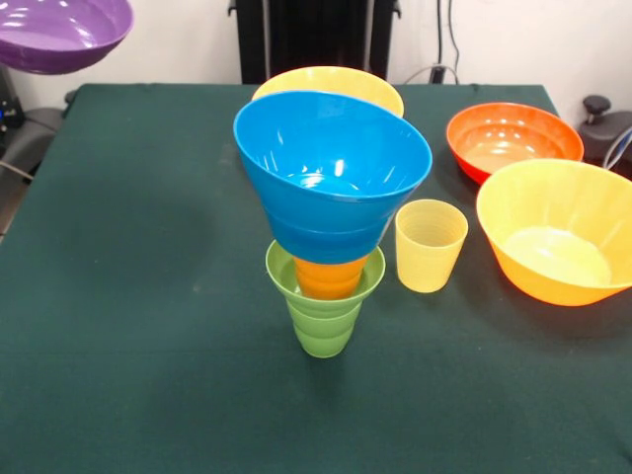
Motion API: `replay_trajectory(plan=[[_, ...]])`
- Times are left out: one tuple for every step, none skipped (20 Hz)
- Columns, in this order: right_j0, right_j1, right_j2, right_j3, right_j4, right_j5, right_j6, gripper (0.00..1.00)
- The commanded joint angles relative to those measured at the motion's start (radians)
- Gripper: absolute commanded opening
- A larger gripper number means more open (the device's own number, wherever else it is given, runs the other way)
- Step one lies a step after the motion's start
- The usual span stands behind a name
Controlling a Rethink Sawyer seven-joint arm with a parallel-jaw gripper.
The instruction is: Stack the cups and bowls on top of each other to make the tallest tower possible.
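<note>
Up top-left, a purple bowl (61, 33) hangs above the worktop (138, 296) – hand out of frame, state unknown. Centre: tower (331, 222) – green cup (324, 314), orange cup (329, 276), tilted blue bowl (333, 173). Rt: pale yellow cup (430, 245), red-orange bowl (513, 140), big yellow bowl (558, 232).

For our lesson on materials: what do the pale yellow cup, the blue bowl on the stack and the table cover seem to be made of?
Pale yellow cup: probably thin plastic, slightly translucent, with fine ribs. Blue bowl: likely glossy hard plastic, given its bright highlights. Table cover: seems a matte dark green cloth or felt, without shine.
</note>
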Motion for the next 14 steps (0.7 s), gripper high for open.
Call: replay_trajectory(plan=[[0.087, 0.002, -0.011, -0.016, -0.071, 0.079, -0.182, 0.00], [0.088, 0.006, -0.009, -0.019, -0.071, 0.080, -0.181, 0.00], [0.092, 0.007, -0.009, -0.019, -0.073, 0.076, -0.177, 0.00], [0.100, 0.006, -0.010, -0.024, -0.071, 0.079, -0.173, 0.00], [0.105, 0.005, -0.010, -0.025, -0.068, 0.077, -0.168, 0.00], [0.114, 0.012, -0.014, -0.042, -0.066, 0.089, -0.172, 0.00], [0.118, 0.013, -0.013, -0.047, -0.062, 0.087, -0.168, 0.00], [0.118, 0.021, -0.013, -0.062, -0.057, 0.098, -0.179, 0.00], [0.122, 0.026, -0.011, -0.072, -0.052, 0.103, -0.181, 0.00], [0.126, 0.031, -0.010, -0.081, -0.046, 0.108, -0.184, 0.00], [0.134, 0.031, -0.006, -0.094, -0.038, 0.119, -0.189, 0.00], [0.142, 0.030, -0.006, -0.103, -0.037, 0.125, -0.191, 0.00], [0.153, 0.029, -0.007, -0.117, -0.029, 0.139, -0.191, 0.00], [0.160, 0.028, -0.005, -0.122, -0.027, 0.141, -0.191, 0.00]])
